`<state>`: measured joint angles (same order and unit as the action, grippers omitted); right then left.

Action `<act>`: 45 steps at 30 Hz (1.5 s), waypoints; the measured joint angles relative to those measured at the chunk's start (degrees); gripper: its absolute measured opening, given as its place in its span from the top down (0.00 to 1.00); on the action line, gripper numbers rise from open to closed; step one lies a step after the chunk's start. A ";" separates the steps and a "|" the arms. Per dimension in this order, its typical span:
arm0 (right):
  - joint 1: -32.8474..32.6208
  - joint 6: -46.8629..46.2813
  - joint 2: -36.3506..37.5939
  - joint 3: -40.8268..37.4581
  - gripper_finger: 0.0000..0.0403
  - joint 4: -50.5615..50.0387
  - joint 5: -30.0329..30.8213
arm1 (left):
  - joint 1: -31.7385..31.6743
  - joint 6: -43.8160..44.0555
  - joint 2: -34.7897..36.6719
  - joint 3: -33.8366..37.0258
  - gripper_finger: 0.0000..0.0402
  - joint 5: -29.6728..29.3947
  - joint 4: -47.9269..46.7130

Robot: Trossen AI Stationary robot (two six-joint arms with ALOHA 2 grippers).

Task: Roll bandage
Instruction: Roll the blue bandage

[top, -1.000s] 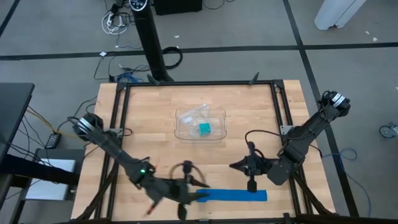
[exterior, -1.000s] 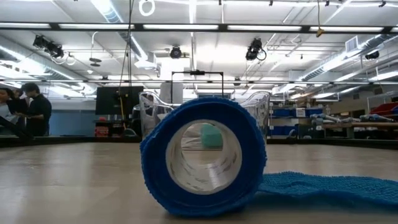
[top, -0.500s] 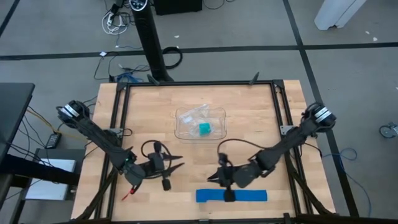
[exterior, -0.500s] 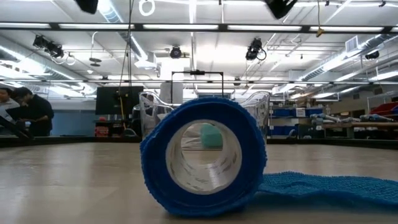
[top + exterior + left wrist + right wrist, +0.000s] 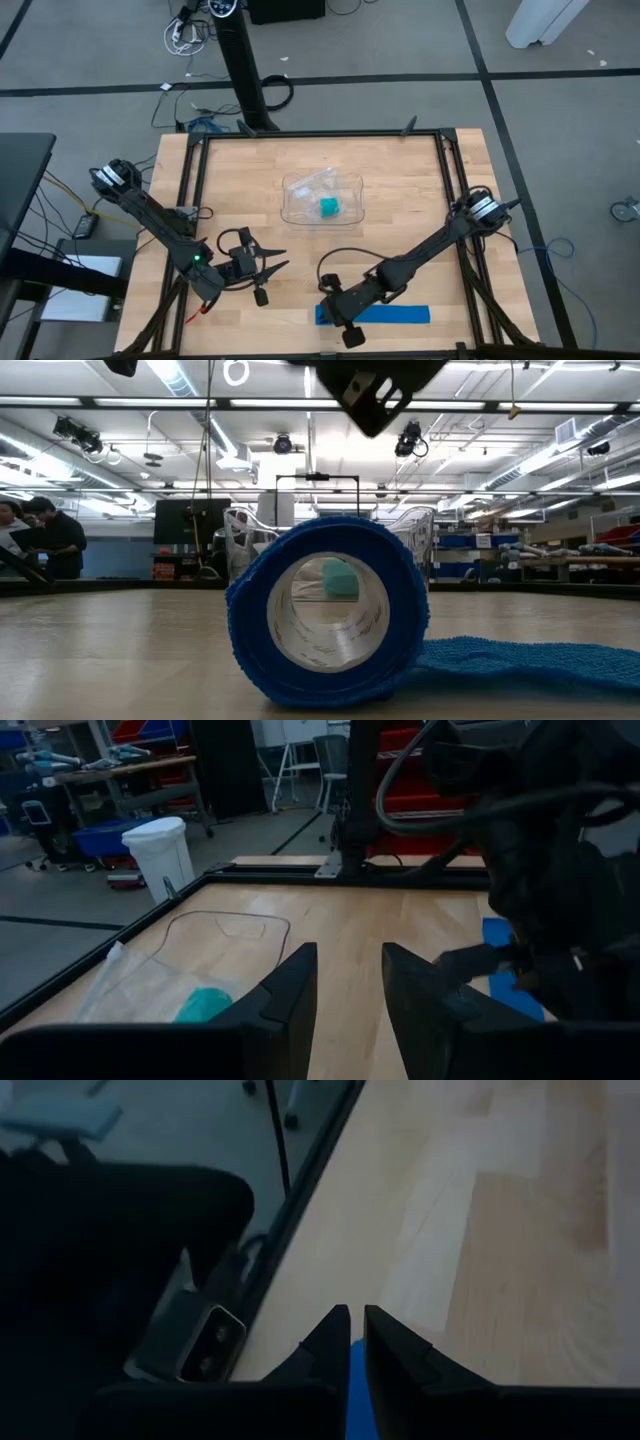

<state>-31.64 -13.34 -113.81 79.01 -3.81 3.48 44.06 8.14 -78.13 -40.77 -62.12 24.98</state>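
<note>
While both arms reach in over the table's left and right sides, the views read as follows.

High view: bandage (image 5: 385, 314) lies flat as a blue strip along the near edge, right of centre; right gripper (image 5: 327, 296) hangs over its left end; left gripper (image 5: 275, 259) sits well apart, fingers spread, holding nothing. Clear tray (image 5: 322, 197) with a teal block (image 5: 328, 207) rests mid-table.

Low view: rolled end upright, tail trailing flat across the table (image 5: 120, 650).

Left wrist view: fingers (image 5: 290, 995) parted — nothing between them.

Right wrist view: fingers (image 5: 330, 1335) nearly closed, a narrow gap — blue showing through it; whether they grip, I cannot tell.
</note>
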 joint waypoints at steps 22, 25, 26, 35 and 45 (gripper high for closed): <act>1.42 3.37 -3.72 1.66 0.92 -3.82 -0.24 | -0.01 1.32 -0.04 0.00 0.70 0.84 -1.12; 1.44 4.13 -4.29 1.55 0.93 -3.92 -0.31 | -0.01 1.33 -0.04 0.00 0.70 0.84 -1.12; 1.44 4.65 -4.56 1.59 0.93 -3.32 -0.33 | -0.02 1.33 -0.04 0.00 0.70 0.84 -1.16; 1.38 4.82 -4.46 1.74 0.93 -7.14 -0.78 | -0.03 1.77 -0.04 0.00 0.70 0.84 -1.98; 0.46 1.56 -2.49 1.68 0.94 -13.36 -1.91 | -0.02 2.62 -0.06 0.00 0.70 0.84 -2.44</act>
<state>-31.18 -11.78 -116.30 80.69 -17.16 1.57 44.05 10.76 -78.19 -40.77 -61.28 22.54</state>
